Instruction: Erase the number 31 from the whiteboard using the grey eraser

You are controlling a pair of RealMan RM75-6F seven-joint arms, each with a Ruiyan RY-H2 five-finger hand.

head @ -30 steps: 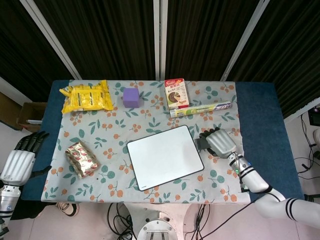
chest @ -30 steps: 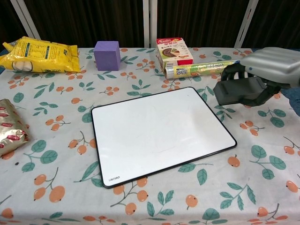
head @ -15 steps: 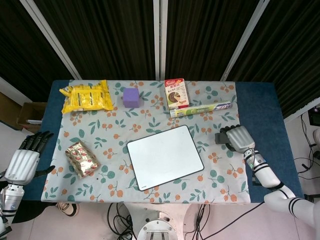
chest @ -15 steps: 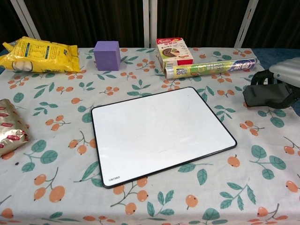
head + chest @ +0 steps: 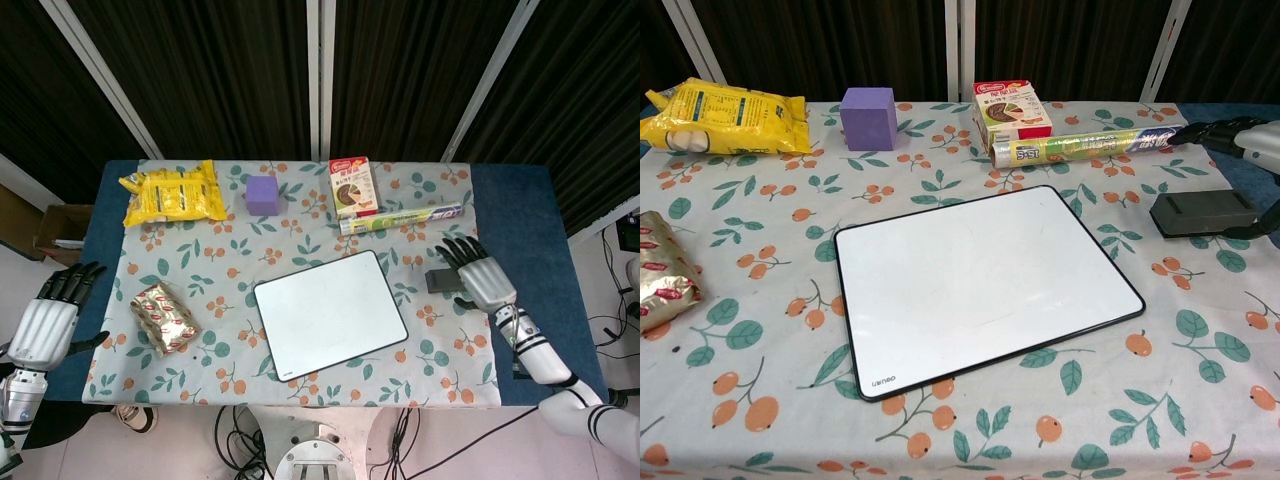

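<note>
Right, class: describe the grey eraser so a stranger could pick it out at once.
Start at the whiteboard in the middle of the floral cloth and look off its right edge. There, in front of the foil roll, the eraser lies flat by the right hand. It is the only plain dark grey block.

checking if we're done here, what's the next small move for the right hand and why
Probably lift the right hand up and away toward rest. The whiteboard shows no writing, the grey eraser lies flat on the tablecloth to the board's right, and the hand's fingers are spread beside it, holding nothing.
</note>
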